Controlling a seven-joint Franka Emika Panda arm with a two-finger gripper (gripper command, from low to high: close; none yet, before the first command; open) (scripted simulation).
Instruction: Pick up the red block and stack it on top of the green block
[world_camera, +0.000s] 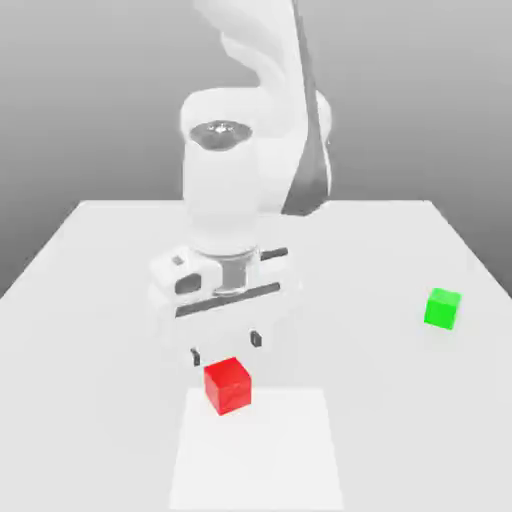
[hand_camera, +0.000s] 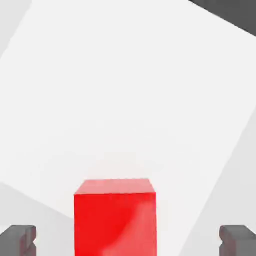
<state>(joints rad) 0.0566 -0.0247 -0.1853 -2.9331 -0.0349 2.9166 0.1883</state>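
Observation:
The red block (world_camera: 228, 385) (hand_camera: 115, 217) rests on the white table (world_camera: 100, 260), near its front. My gripper (world_camera: 226, 347) (hand_camera: 129, 241) hangs just above it, pointing straight down, open. In the hand view, both dark fingertips (hand_camera: 19, 240) stand wide of the cube's sides with clear gaps, touching nothing. The green block (world_camera: 441, 308) sits alone on the table, far off toward the exterior view's right and a little farther back than the red one.
A brighter white rectangular patch (world_camera: 258, 450) lies on the tabletop at the front, and the red block stands at its far edge. The arm's bulky white body (world_camera: 235, 190) rises behind the gripper. A dark area (hand_camera: 235, 15) lies beyond the table edge.

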